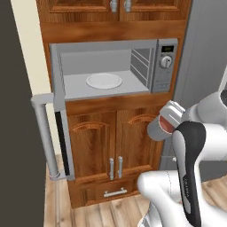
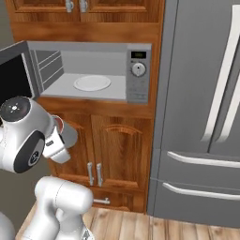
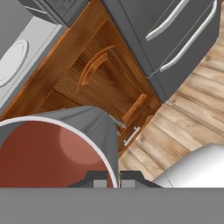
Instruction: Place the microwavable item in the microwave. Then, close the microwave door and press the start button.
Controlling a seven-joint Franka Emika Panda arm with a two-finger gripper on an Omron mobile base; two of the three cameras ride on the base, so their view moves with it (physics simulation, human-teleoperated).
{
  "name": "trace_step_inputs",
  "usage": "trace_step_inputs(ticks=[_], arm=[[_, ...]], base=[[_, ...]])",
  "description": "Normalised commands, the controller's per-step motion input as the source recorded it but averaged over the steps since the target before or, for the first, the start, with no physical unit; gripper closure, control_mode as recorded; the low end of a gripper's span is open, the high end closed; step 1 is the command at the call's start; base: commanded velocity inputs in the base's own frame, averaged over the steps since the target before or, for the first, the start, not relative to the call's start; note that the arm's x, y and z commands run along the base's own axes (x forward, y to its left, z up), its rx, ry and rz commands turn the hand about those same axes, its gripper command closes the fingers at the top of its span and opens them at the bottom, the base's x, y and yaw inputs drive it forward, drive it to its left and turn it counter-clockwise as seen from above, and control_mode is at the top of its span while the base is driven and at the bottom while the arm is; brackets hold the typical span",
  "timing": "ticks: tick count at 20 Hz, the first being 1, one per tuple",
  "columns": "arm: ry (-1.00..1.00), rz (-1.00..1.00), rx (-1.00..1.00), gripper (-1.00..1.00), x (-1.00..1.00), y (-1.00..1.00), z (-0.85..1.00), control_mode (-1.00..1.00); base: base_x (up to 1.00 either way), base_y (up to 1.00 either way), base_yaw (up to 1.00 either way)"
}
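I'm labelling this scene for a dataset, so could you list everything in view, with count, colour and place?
microwave: one, silver-grey, built into the wood cabinets, cavity open
turntable: one, white, round, on the microwave floor
door: one, silver frame with black window, swung open to the left, bar handle at its outer edge
cabinets: wood-brown, above and below the microwave, with silver handles
drawer: one, wood-brown, under the lower cabinet doors
fridge: one, grey, right of the cabinets, long silver handles
floor: pale wood planks
cup: one, grey with reddish-brown inside, held below and right of the microwave opening
arm: one, white with dark joints
tool: one, dark tips, shut on the cup rim
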Motion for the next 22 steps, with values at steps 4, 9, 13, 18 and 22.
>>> trace_step_inputs(ticks=[4,9,13,18,22], arm=[[0.0,0.0,0.0,1.0,0.0,0.0,0.0,1.0],[0.0,0.0,0.0,1.0,0.0,0.0,0.0,1.0],[0.0,0.0,0.0,1.0,0.0,0.0,0.0,1.0],[0.0,0.0,0.0,1.0,0.0,0.0,0.0,1.0],[0.0,0.0,0.0,1.0,0.0,0.0,0.0,1.0]], base=[[0.37,0.09,0.0],[0.26,0.4,0.0],[0.34,0.46,0.0],[0.32,0.37,0.0],[0.09,0.01,0.0]])
